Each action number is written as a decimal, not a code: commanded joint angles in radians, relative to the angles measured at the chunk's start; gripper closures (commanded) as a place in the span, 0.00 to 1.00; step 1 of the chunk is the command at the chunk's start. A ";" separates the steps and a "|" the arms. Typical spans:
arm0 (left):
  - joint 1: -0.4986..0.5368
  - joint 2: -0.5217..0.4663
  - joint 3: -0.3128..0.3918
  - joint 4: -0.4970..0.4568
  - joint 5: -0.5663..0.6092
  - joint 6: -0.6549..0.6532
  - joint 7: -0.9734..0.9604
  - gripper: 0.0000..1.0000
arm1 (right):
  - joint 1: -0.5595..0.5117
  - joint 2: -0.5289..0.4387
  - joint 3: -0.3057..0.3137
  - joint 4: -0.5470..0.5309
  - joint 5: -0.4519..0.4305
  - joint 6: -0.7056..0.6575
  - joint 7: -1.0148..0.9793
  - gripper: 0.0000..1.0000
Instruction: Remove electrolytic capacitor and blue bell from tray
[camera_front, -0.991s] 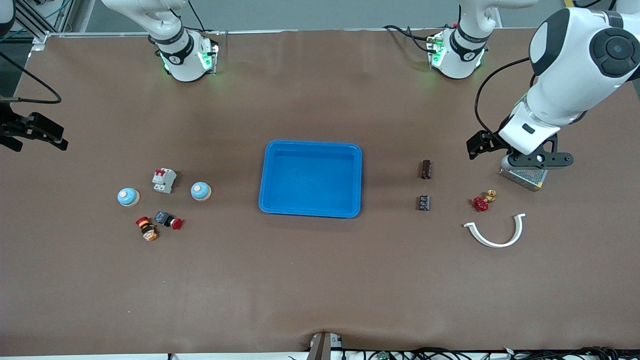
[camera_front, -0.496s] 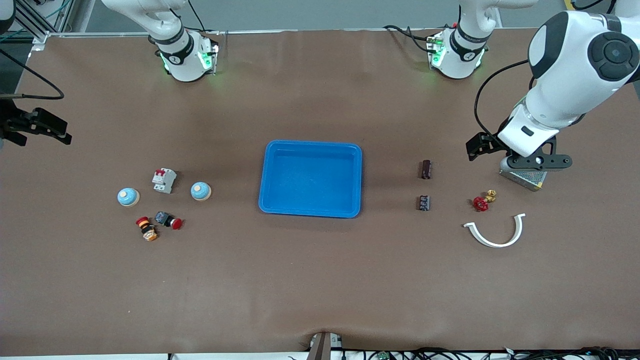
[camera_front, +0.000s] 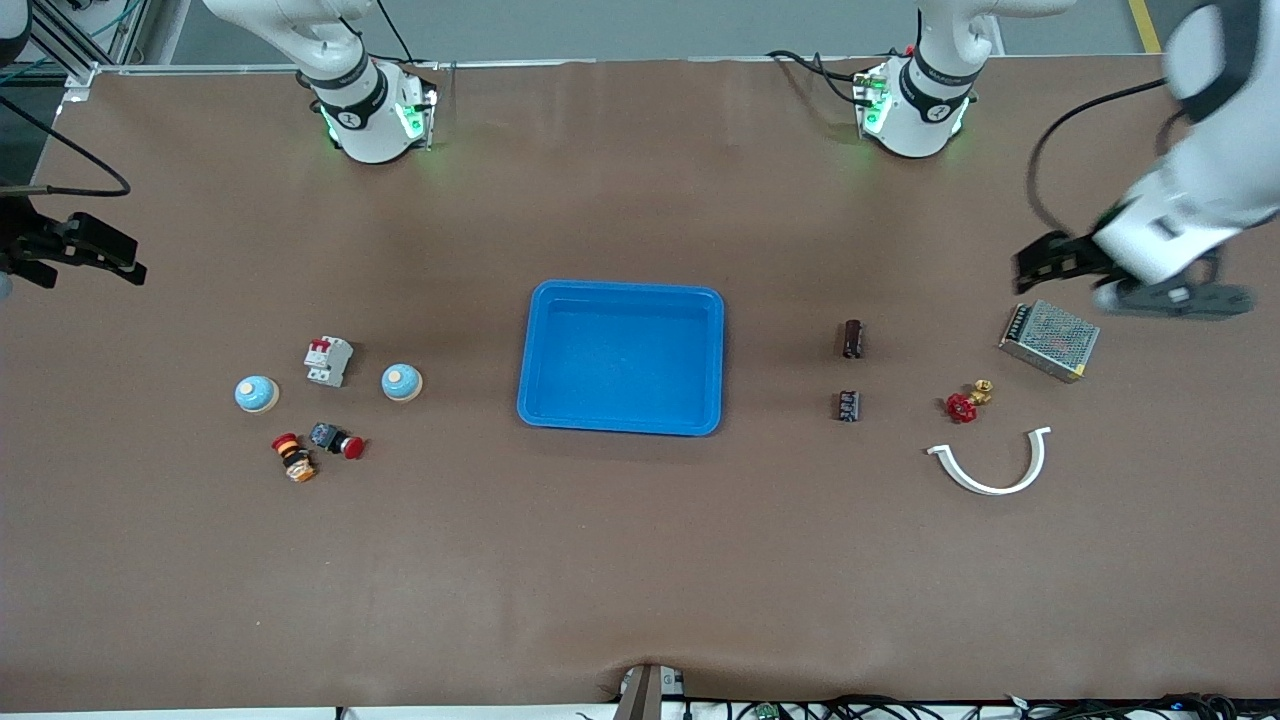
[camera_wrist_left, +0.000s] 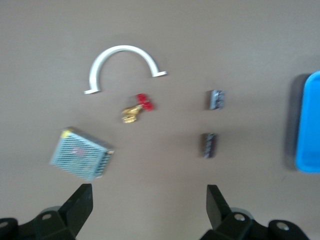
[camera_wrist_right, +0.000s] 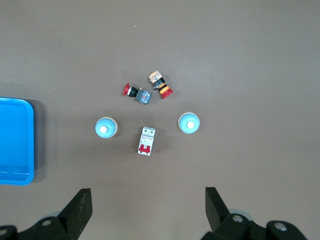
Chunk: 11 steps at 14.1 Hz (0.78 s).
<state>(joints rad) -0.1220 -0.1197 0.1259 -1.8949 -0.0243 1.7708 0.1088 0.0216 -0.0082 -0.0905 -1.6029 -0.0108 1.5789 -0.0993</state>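
Note:
Two dark capacitors lie toward the left arm's end of the blue tray (camera_front: 621, 357): one farther (camera_front: 852, 338) and one nearer (camera_front: 848, 406) to the front camera. They also show in the left wrist view, the farther one (camera_wrist_left: 209, 145) and the nearer one (camera_wrist_left: 216, 99). Two light-blue bells (camera_front: 401, 381) (camera_front: 257, 393) sit toward the right arm's end and show in the right wrist view (camera_wrist_right: 105, 128) (camera_wrist_right: 188, 123). My left gripper (camera_wrist_left: 150, 200) is open and empty, up over bare table beside the mesh box. My right gripper (camera_wrist_right: 147, 200) is open and empty, up at the table's right-arm end.
A metal mesh box (camera_front: 1048, 340), a red and brass valve (camera_front: 965, 402) and a white curved clamp (camera_front: 990, 465) lie near the capacitors. A white breaker (camera_front: 328, 360) and two red push buttons (camera_front: 337, 440) (camera_front: 294, 458) lie by the bells.
My left arm has swung up and toward the table's left-arm end, uncovering the mesh box. My right gripper has shifted only slightly. Nothing on the table has moved.

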 joint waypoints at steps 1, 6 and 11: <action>-0.004 -0.035 0.029 -0.009 0.000 -0.022 0.058 0.00 | 0.004 -0.009 0.000 0.003 0.000 -0.013 0.015 0.00; 0.005 -0.037 -0.012 0.017 -0.009 -0.025 0.022 0.00 | 0.004 -0.009 0.000 0.003 0.000 -0.013 0.015 0.00; -0.001 -0.015 -0.038 0.190 -0.014 -0.147 -0.014 0.00 | 0.006 -0.009 0.000 0.003 0.000 -0.013 0.015 0.00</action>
<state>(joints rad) -0.1217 -0.1528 0.0910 -1.8133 -0.0265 1.7134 0.1096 0.0217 -0.0082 -0.0896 -1.6030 -0.0108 1.5785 -0.0993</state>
